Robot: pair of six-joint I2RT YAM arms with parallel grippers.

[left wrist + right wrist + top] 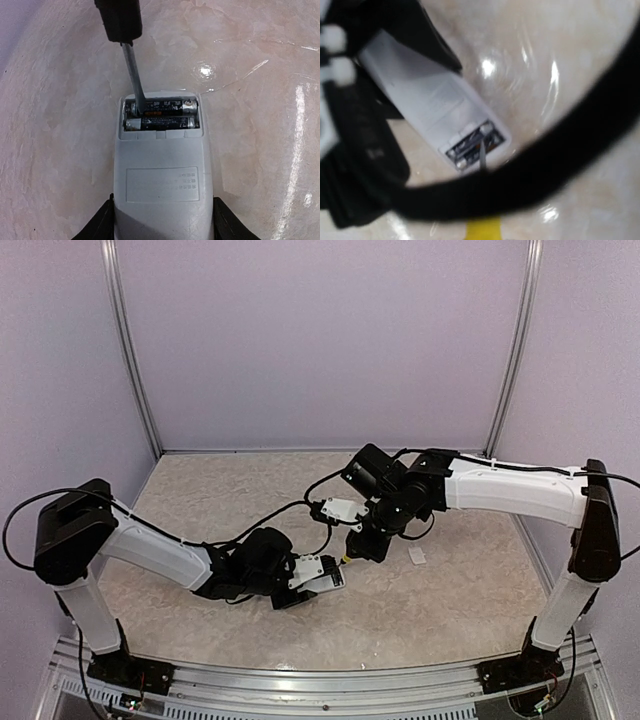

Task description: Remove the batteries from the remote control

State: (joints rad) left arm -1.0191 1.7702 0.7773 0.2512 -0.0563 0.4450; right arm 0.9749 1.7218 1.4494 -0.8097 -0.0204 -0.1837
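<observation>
Your left end effector is clamped on the remote control. Its two dark fingers press the slab's long sides at the bottom edge of the left wrist view, which cuts off most of them. The remote lies back-up and low over the bench, and you cannot tell whether it rests on it.

The compartment at the remote's far end is uncovered. Both batteries sit inside, side by side across its width. You see the nearer one whole, while the farther one is partly hidden behind the shaft of the screwdriver. The tip goes down at that battery's left end, but the actual contact is too small to make out.

Your right end effector tilts down over the open end and carries the screwdriver clear of the bench, so it reads as closed on the tool. The grip itself is hidden:
- From above, the end effector's own body covers the fingers, and only a speck of yellow handle shows.
- The right wrist view is blurred and crossed by a thick black cable, with the handle cut off at the bottom edge.

A small white cover piece lies on the bench, apart to the right of that arm
</observation>
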